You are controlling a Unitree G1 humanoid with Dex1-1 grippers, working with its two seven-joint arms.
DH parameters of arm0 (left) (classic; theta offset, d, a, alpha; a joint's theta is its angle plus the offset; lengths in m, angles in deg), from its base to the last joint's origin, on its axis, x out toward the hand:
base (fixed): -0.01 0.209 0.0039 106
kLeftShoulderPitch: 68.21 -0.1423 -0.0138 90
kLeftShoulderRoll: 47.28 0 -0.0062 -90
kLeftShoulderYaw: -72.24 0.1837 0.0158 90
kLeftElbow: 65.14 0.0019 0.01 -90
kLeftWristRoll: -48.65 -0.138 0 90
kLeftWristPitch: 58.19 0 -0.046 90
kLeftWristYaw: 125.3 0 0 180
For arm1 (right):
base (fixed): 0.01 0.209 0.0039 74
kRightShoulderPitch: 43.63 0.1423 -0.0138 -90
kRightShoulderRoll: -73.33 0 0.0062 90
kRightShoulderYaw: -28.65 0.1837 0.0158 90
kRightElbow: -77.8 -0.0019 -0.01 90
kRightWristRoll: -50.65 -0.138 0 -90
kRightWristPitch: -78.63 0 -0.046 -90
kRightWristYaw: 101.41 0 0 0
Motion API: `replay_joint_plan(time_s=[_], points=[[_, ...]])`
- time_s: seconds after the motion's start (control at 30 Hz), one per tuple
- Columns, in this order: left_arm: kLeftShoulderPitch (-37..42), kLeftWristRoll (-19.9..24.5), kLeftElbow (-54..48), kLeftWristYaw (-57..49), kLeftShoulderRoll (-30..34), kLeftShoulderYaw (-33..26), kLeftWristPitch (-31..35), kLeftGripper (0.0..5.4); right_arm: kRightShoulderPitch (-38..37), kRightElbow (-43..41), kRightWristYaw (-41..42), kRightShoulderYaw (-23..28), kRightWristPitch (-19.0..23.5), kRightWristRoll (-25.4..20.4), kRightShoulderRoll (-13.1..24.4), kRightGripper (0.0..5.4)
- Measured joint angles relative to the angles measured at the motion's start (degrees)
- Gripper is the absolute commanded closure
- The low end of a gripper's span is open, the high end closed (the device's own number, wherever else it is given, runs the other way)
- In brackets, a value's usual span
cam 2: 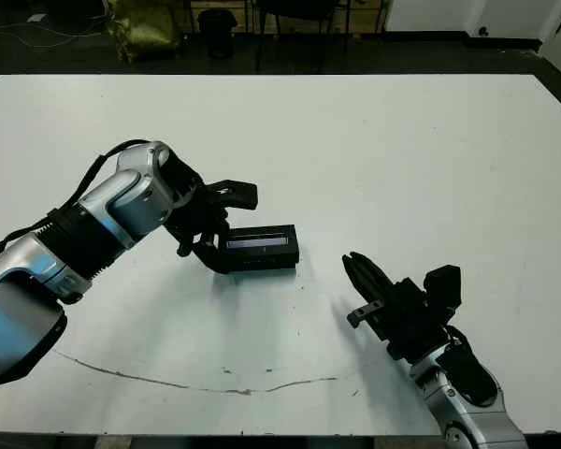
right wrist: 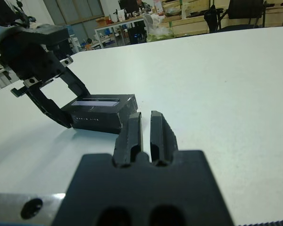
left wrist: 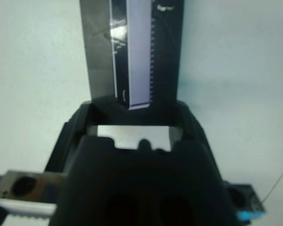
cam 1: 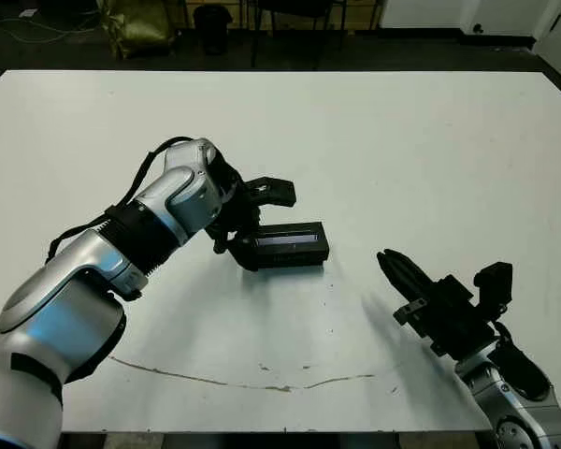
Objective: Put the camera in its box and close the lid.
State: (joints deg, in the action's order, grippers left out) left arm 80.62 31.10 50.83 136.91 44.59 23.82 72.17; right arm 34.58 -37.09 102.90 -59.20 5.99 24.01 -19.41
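The lid [cam 1: 288, 239], black with its pale glossy stripe facing up, sits on the box [cam 1: 294, 255] near the middle of the white table [cam 1: 430, 150], so the two read as one closed black block. The camera is not visible anywhere; judging from the closed lid, it is probably already inside, though the pictures cannot confirm that.

The left gripper [cam 1: 246, 220] is at the block's left end, one finger [cam 1: 271, 192] on each of its long sides. Its jaws are spread wide around that end rather than pinching it, and whether they actually touch the lid is hard to tell. The right gripper [cam 1: 393, 267] hovers low over the table, well apart from the block to its right, fingers [right wrist: 132, 134] shut with nothing between them.

The task looks almost finished: what seems left is pressing the lid fully down, if it is not seated already, and drawing the left arm away.
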Motion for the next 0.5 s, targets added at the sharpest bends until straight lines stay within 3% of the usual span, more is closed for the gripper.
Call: replay_joint_plan(time_s=[0.13,0.27,0.5], points=[[-0.42,-0.12,-1.00,-0.81,0.11,0.08,0.09,2.97,0.02,-0.01,-0.12,0.00,0.02,-0.08,0.00,5.40],[-0.94,-1.14,-1.50,-2.07,0.50,1.73,-2.51,2.03,0.00,0.17,-0.11,-0.02,-0.08,0.01,0.00,5.40],[-1.36,-1.58,-2.91,-2.89,1.90,2.65,-14.04,0.38,-0.07,-0.31,-1.31,-0.06,0.14,0.40,0.01,5.40]])
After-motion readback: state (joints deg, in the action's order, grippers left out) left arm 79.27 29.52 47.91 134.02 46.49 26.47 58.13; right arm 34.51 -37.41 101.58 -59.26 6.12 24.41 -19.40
